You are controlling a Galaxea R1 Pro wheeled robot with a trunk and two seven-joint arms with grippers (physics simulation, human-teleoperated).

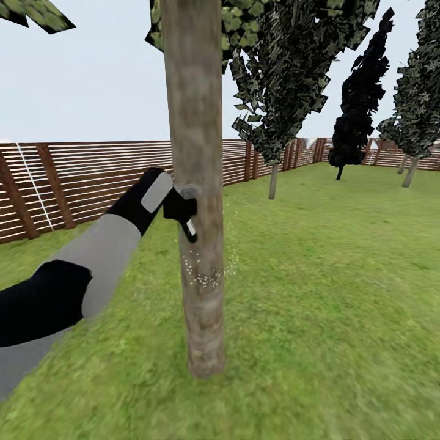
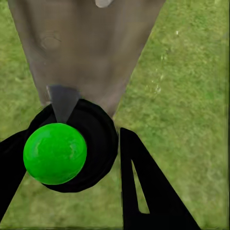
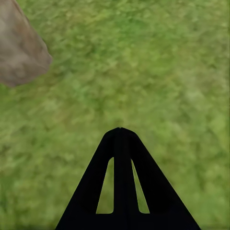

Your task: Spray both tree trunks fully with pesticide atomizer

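A thick grey-brown tree trunk (image 1: 195,122) rises right in front of me, its leaves cut off by the head view's top edge. My left gripper (image 1: 174,208) is shut on the black pesticide atomizer (image 1: 182,212), held against the trunk's left side at mid height. White specks of pesticide (image 1: 205,278) dot the bark and the air just below it. In the left wrist view the atomizer (image 2: 96,139) sits between the black fingers (image 2: 143,187), its grey nozzle aimed at the trunk (image 2: 86,48). My right gripper (image 3: 120,130) is shut and empty over grass, near the trunk's base (image 3: 21,52).
A brown slatted fence (image 1: 91,171) bounds the lawn at the left and back. Dark-leaved, thin-stemmed trees (image 1: 273,177) stand further back on the right. Open grass (image 1: 342,293) stretches to the right of the trunk.
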